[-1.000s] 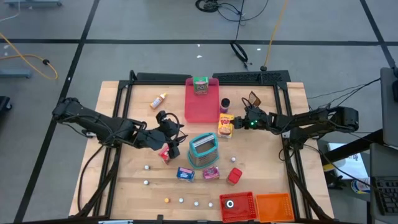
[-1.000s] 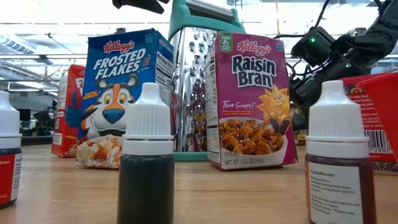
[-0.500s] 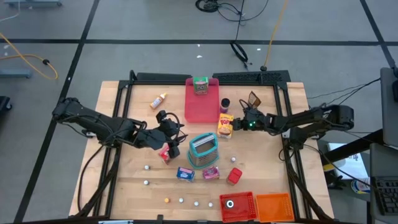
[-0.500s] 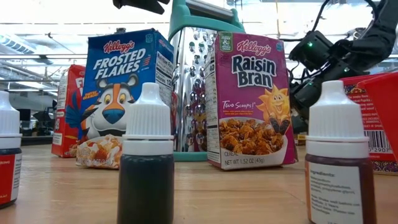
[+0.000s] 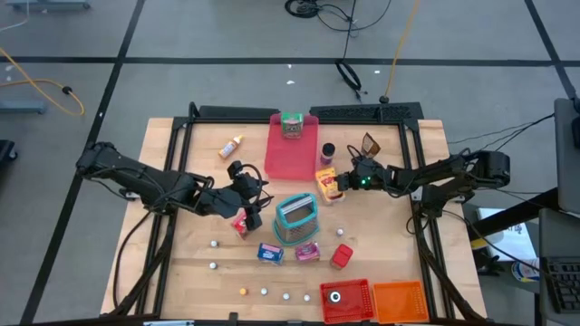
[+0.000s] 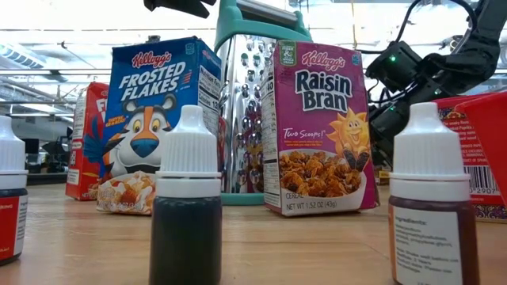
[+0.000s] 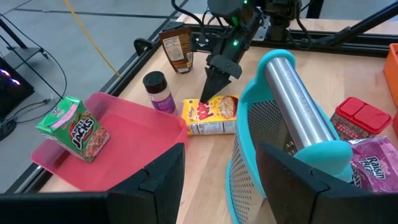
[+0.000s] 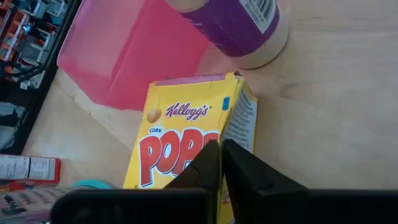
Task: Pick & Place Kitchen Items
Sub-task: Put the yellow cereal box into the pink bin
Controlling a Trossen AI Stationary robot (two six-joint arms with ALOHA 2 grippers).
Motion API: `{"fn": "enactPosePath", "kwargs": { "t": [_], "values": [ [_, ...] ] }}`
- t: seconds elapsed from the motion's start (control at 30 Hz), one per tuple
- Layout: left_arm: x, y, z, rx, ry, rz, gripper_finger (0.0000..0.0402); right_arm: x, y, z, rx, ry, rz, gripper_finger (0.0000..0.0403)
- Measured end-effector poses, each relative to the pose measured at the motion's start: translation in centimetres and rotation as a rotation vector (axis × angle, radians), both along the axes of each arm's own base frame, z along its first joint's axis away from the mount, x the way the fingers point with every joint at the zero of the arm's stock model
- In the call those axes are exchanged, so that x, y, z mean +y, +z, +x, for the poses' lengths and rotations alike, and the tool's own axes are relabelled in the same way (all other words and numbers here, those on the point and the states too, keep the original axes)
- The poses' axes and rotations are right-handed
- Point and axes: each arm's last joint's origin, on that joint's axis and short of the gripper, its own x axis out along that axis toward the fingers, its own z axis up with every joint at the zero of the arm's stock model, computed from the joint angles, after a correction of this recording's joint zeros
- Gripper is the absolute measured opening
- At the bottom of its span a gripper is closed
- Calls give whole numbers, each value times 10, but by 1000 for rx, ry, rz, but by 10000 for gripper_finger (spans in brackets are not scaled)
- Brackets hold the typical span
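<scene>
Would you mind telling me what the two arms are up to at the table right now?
The right gripper has its jaws shut against the yellow Corn Pops box, which lies on the wood beside the pink tray; the jaws look pressed on its top face rather than around it. The left gripper hangs in the air to the left of the teal-handled grater with its jaws apart, holding nothing. A green Apple Jacks box already sits on the tray.

Two matte-black jointed arms trailing black cables; a green light glows on the right end effector point(image 5: 343, 182).
</scene>
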Motion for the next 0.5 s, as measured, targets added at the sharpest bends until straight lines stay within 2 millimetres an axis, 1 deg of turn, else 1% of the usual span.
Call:
{"fn": "enactPosePath", "kwargs": {
  "t": [0.3, 0.4, 0.5],
  "values": [
    [0, 0, 0, 0, 0, -1, 200, 2, 2, 1, -3, 67, -26, 3],
    [0, 0, 0, 0, 1, -1, 200, 5, 8, 1, -29, 88, -48, 2],
    [0, 0, 0, -1, 1, -3, 200, 8, 19, 0, -79, 116, -89, 1]
  ]
}}
